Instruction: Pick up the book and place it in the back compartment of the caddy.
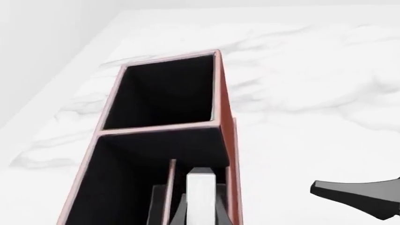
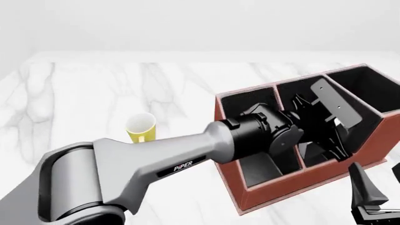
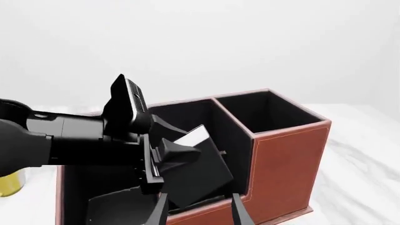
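Observation:
The reddish-brown caddy stands at the right of the table. My left gripper reaches down into its middle section and is shut on the book, a black hardcover held tilted with one white page edge up. In the left wrist view the book's white page edge sits between dark fingers, beside a thin divider, and a large section of the caddy lies beyond it. In the front view the arm hides most of the book. My right gripper hangs open in front of the caddy, holding nothing.
A yellow mug stands upright on the white marble table, left of the caddy. The right gripper shows at the front view's lower right corner, close to the caddy's near wall.

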Robot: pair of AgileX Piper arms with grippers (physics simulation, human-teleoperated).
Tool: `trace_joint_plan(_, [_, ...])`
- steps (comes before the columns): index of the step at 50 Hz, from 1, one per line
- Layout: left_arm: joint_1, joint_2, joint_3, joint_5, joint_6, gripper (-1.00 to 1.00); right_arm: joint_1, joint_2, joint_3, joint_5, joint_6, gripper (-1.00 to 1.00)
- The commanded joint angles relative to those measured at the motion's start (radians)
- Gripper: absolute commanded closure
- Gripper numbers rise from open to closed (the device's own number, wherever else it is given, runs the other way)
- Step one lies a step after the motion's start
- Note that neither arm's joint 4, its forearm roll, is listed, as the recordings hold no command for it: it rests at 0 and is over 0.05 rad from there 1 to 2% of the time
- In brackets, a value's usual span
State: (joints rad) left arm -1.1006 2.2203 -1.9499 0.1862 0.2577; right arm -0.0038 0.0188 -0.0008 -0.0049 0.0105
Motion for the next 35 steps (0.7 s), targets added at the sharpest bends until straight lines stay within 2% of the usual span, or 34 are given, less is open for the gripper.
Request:
trace_joint_plan(1, [0.015,0.055,0.013,-0.014,0.029,1.0,0.0,0.0,0.0,0.0,0.001,-1.0])
trace_joint_plan(9, [0.023,0.047,0.002,-0.015,0.013,1.0,0.0,-0.003,0.0,0.002,-0.001,-1.0])
trace_joint_plan(10, [0.028,0.044,-0.002,-0.02,-0.012,-1.0,0.001,-0.003,0.0,0.002,-0.001,-1.0])
trace_joint_plan(24, [0.037,0.026,0.013,-0.033,-0.01,-1.0,0.001,-0.007,0.0,0.005,-0.001,-1.0])
trace_joint_plan(35, [0.026,-0.057,0.067,-0.034,-0.005,-1.0,0.001,-0.004,0.0,0.003,0.0,-1.0])
